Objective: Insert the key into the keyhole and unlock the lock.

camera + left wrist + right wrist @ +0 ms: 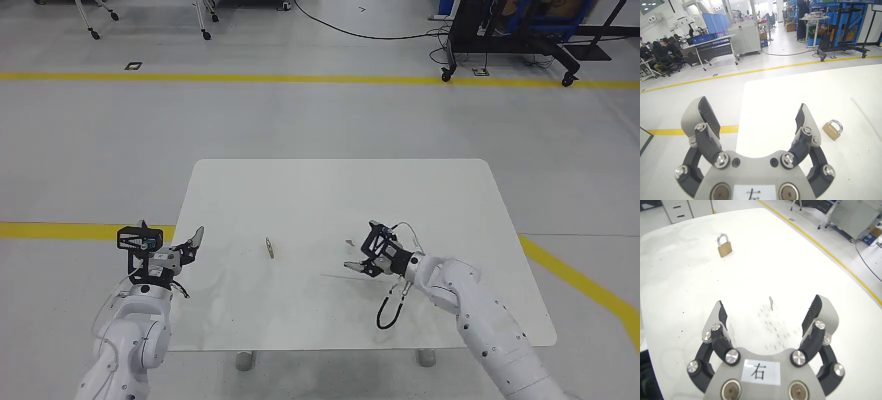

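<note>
1. White rounded bench carries both items.
2. Small silver key lies flat just ahead of right tool, which is spread apart and empty. Key's long axis runs approx. along the approach line.
3. Brass padlock w/ steel shackle lies farther on, btwn arms.
4. Left tool spread apart, empty, at bench edge.
5. Right arm nearer key; likely picks it.

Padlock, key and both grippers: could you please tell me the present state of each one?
padlock: shackle shut, no key in it, resting on the table.
key: loose on the table, not held, apart from the padlock.
left gripper: open, empty.
right gripper: open, empty, facing the key.
</note>
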### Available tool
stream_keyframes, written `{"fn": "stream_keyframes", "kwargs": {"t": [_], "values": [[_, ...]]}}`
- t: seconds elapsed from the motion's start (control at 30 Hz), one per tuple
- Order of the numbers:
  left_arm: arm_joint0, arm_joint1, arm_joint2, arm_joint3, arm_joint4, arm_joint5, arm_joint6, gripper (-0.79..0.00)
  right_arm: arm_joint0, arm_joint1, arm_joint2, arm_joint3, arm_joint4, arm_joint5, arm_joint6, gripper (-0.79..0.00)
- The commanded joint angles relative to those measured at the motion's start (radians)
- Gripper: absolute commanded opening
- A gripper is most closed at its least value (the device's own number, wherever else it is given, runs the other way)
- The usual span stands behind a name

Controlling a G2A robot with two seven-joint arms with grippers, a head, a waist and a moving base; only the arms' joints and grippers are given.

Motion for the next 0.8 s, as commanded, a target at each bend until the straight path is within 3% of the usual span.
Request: {"fn": "stream_keyframes", "kwargs": {"t": [0.0,0.03,0.1,0.23,0.4,0.63,0.7,0.77], "values": [[0.0,0.0,0.0,0.0,0.0,0.0,0.0,0.0,0.044,-0.001,-0.025,0.037,-0.035,-0.053,-0.004,0.0],[0.0,0.0,0.0,0.0,0.0,0.0,0.0,0.0,0.067,-0.002,-0.036,0.067,-0.041,-0.081,-0.009,0.0],[0.0,0.0,0.0,0.0,0.0,0.0,0.0,0.0,0.114,-0.007,-0.058,0.129,-0.036,-0.125,-0.023,-0.083],[0.0,0.0,0.0,0.0,0.0,0.0,0.0,0.0,0.199,-0.021,-0.117,0.24,-0.044,-0.183,-0.014,-0.169],[0.0,0.0,0.0,0.0,0.0,0.0,0.0,0.0,0.273,-0.037,-0.164,0.349,-0.035,-0.202,-0.021,-0.413],[0.0,0.0,0.0,0.0,0.0,0.0,0.0,0.0,0.333,-0.053,-0.209,0.435,-0.056,-0.167,-0.022,-0.468],[0.0,0.0,0.0,0.0,0.0,0.0,0.0,0.0,0.344,-0.056,-0.216,0.45,-0.056,-0.167,-0.029,-0.517],[0.0,0.0,0.0,0.0,0.0,0.0,0.0,0.0,0.352,-0.058,-0.22,0.46,-0.055,-0.169,-0.039,-0.628]]}}
